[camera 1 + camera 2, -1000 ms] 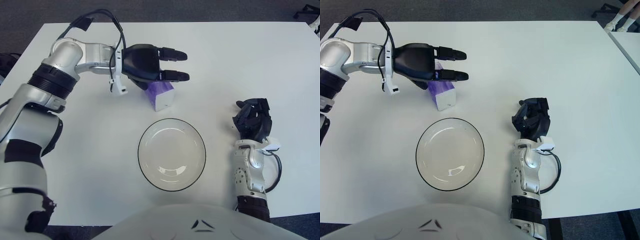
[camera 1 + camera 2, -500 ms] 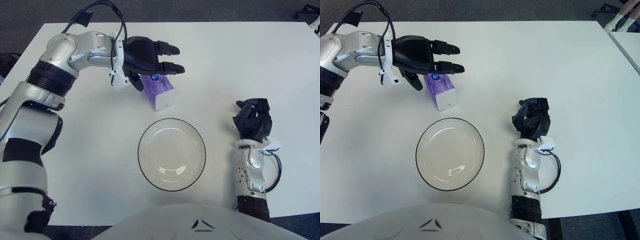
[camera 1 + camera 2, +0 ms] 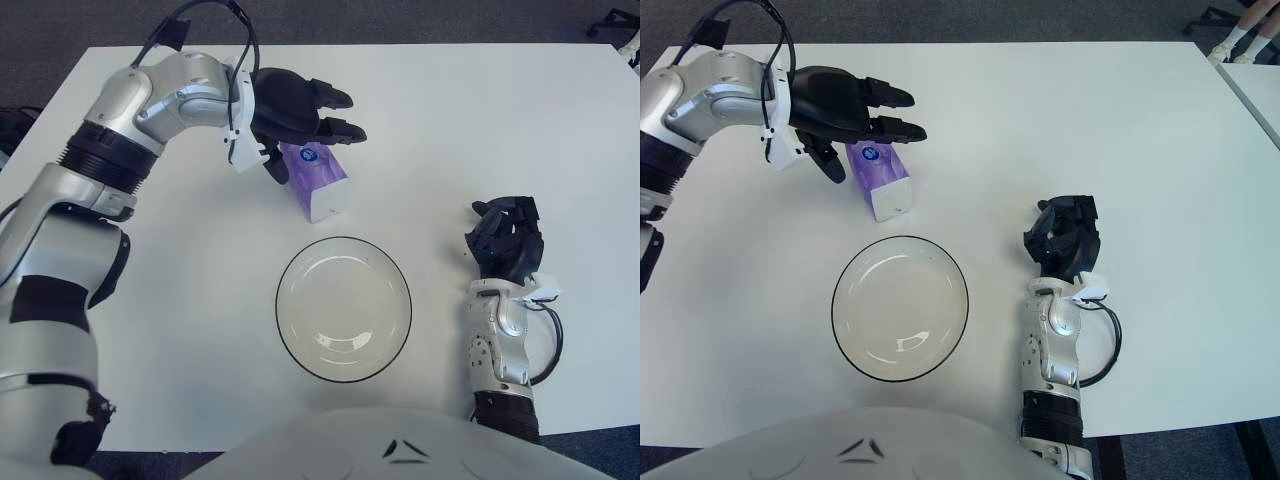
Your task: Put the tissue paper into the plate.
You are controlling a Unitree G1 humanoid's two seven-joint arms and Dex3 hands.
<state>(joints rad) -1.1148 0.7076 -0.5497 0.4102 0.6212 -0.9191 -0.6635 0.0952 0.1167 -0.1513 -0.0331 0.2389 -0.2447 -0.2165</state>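
One tissue pack (image 3: 316, 180) lies on the tabletop (image 3: 450, 120) at twelve o'clock of the plate (image 3: 343, 308), the left hand (image 3: 290, 110) hovering over it, fingers (image 3: 335, 98) spread, so closing comes next, I reckon, while the right hand (image 3: 507, 243) sits curled at three o'clock.

The tissue paper pack (image 3: 318, 182) is purple with a white end face (a small blue round mark sits on its top). The plate (image 3: 343, 309) is off-white with a dark rim. The table (image 3: 480, 130) is plain white. The left hand (image 3: 295, 108) and right hand (image 3: 507, 238) are black; the forearms are silver-grey.
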